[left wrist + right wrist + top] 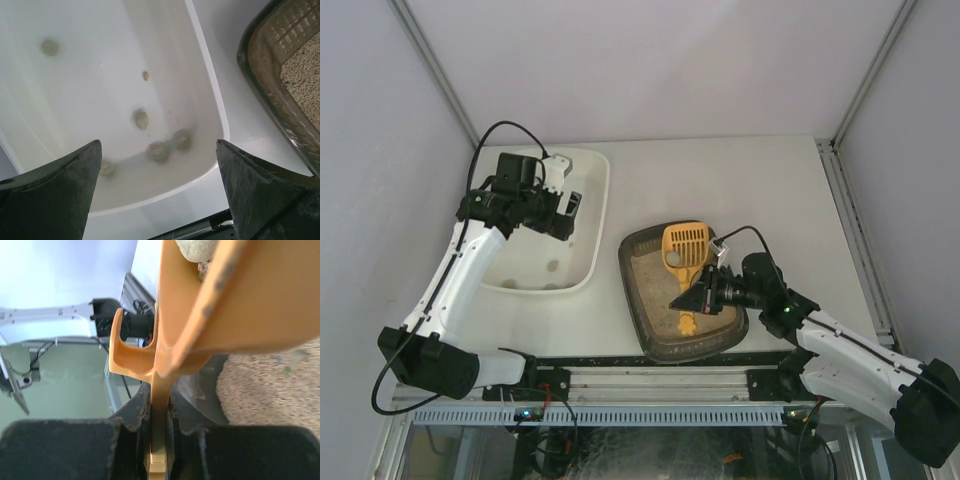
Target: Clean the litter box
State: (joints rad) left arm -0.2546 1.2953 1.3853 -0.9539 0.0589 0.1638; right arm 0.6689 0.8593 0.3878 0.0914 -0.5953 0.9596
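Note:
The dark grey-brown litter box [638,300] with beige litter lies at the table's front centre; its corner also shows in the left wrist view [260,90]. My right gripper [698,296] is shut on the handle of a yellow slotted scoop [684,250], held over the box with a greyish clump [674,258] in it. In the right wrist view the jaws pinch the scoop handle [159,405]. My left gripper [570,208] is open and empty, hovering over the white tub [595,215], which holds several clumps [141,120].
The white tub's rim [220,125] lies close to the litter box's left side. An aluminium rail [650,378] runs along the table's front edge. Grey walls enclose the table at left, back and right.

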